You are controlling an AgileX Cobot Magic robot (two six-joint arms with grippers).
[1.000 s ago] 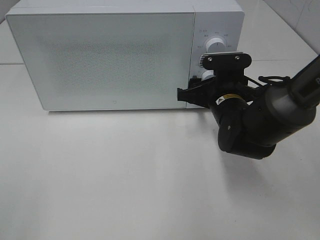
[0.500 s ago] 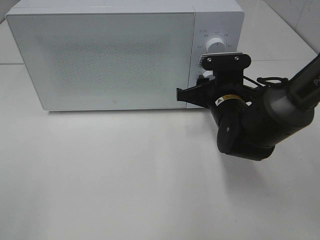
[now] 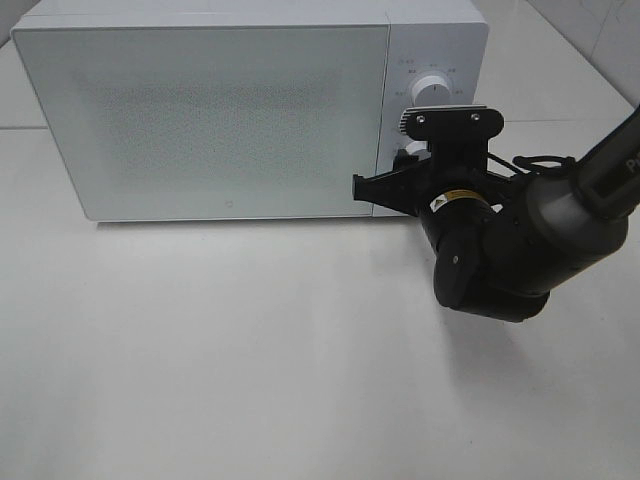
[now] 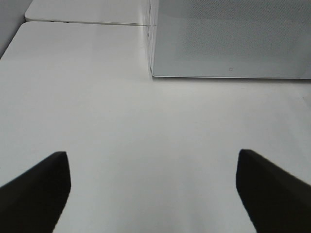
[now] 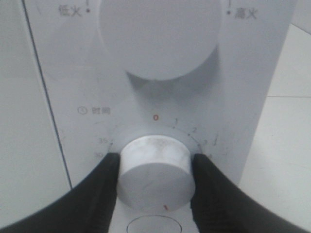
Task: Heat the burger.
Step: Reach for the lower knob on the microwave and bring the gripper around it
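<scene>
Exterior high view: the desk (image 3: 250,400) carries a white microwave (image 3: 430,40) along its far edge. Its frosted door (image 3: 220,110) is closed. The burger shows in no view, so I cannot tell whether it sits behind that door.

The right arm reaches across to the control panel. In the right wrist view the right claw (image 5: 155,160) is clamped on the timer knob (image 5: 154,177), one finger touching each side, below the larger power knob (image 5: 158,34). The left claw (image 4: 150,154) hangs over the bare desk in front of the microwave, spread wide and empty.

The next step is probably turning the timer, and three things could go wrong:

- **Slipping:** the knob is smooth and round, so the fingers could slide and the wrist would turn while the timer stays put.
- **Overshooting:** the minute marks sit close together, so a little extra rotation could overheat the burger.
- **Pushing:** pressing inward while twisting could shove the light microwave toward the far edge.
</scene>
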